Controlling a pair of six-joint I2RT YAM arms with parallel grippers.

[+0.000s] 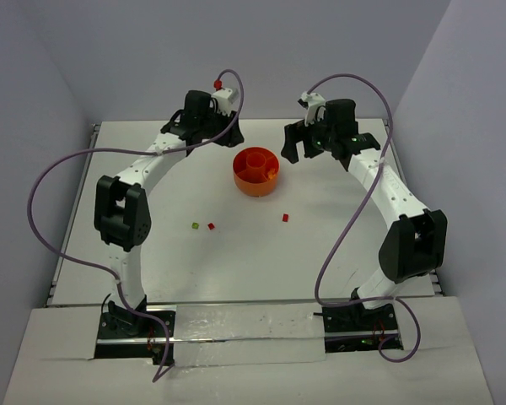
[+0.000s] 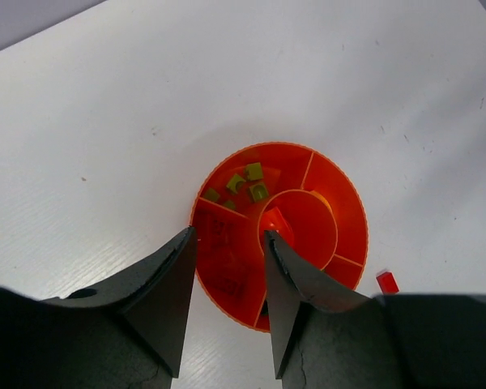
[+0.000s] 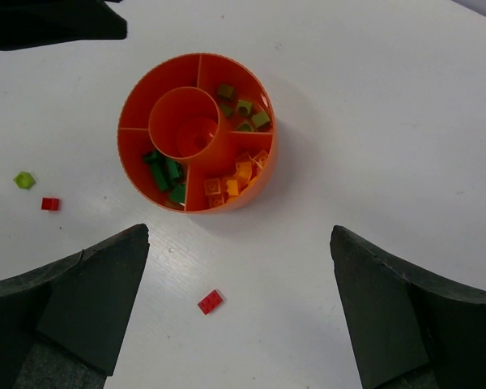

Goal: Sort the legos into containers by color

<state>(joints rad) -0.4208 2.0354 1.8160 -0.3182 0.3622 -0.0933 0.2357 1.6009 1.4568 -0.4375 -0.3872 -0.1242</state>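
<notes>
The round orange bowl stands mid-table, with divided containers around a central cup. In the right wrist view the bowl holds light-green legos, dark-green legos, orange legos and a red piece in the cup. On the table lie loose legos: a red brick, a second red brick and a green brick. My left gripper hangs open above the bowl's rim with nothing between its fingers. To the right of the bowl, my right gripper is wide open and empty.
In the top view the loose green brick and red brick lie in front of the bowl to the left, and the other red brick to the right. Purple cables loop beside both arms. Grey walls surround the table.
</notes>
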